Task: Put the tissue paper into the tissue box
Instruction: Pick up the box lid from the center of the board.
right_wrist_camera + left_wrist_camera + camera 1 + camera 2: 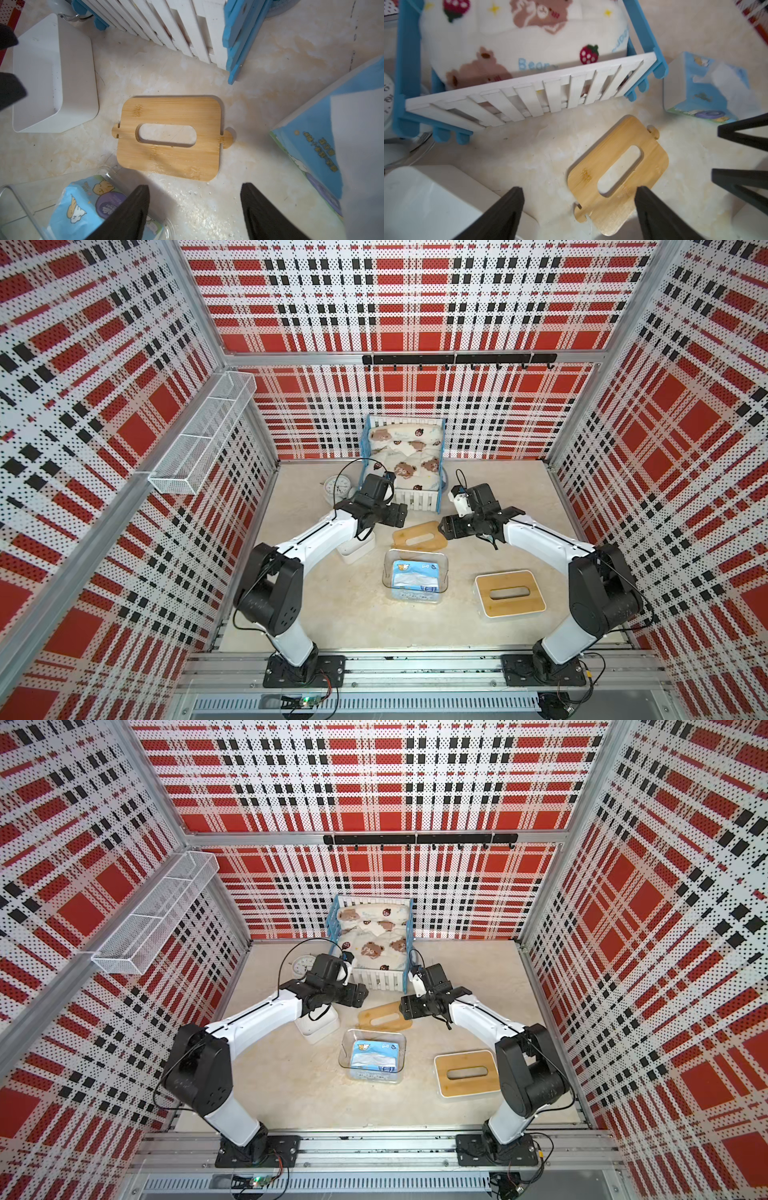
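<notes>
Plaid perforated walls (pixel 104 406), beige mottled tabletop (pixel 353 614). Left gripper (pixel 578 189) jaws apart, empty, white box (pixel 425 197) beside it. Bamboo lid (pixel 172 160) flat between grippers. Tissue paper (pixel 415 578) inside clear box (pixel 415 552), near right gripper (pixel 195 186); its jaws apart, empty

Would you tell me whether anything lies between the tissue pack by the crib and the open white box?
Yes: the bamboo lid lies flat on the table between the tissue pack and the white box; a lifted pack would probably clear it. The left arm hangs over part of the box.
</notes>
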Controlling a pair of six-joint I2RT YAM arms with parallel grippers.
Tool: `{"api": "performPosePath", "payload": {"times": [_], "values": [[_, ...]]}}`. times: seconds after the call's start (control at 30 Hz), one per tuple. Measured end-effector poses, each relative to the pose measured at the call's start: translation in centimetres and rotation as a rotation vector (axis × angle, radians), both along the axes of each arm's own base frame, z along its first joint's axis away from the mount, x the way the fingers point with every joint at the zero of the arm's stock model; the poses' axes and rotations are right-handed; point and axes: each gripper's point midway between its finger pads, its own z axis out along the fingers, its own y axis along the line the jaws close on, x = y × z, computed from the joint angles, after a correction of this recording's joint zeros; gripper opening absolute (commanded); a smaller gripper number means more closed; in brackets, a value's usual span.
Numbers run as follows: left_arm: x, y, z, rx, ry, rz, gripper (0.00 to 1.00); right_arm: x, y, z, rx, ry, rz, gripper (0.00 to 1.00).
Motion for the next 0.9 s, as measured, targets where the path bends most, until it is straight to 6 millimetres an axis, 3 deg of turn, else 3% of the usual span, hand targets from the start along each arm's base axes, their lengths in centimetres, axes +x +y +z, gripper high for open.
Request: {"api": "performPosePath", "payload": {"times": [0.17, 0.3, 0.47, 0.9], "values": [[-0.5, -1.8, -3.8, 0.202, 0.048, -0.198, 0.88, -1.2, -1.6, -1.1, 0.011, 0.019, -0.023, 0.77], [-1.3, -2.7, -5.9, 0.315, 0.075, -0.353, 0.87, -1.7, -2.5, -0.1, 0.04, -0.007, -0.034, 0.77], [-0.7, -3.2, -6.7, 0.385, 0.068, -0.479, 0.87, -1.7, -2.5, 0.9, 0.067, -0.04, -0.03, 0.77], [0.5, -3.9, -9.3, 0.445, 0.105, -0.669, 0.87, -1.9, -2.6, 0.4, 0.071, -0.026, -0.025, 0.77]]}}
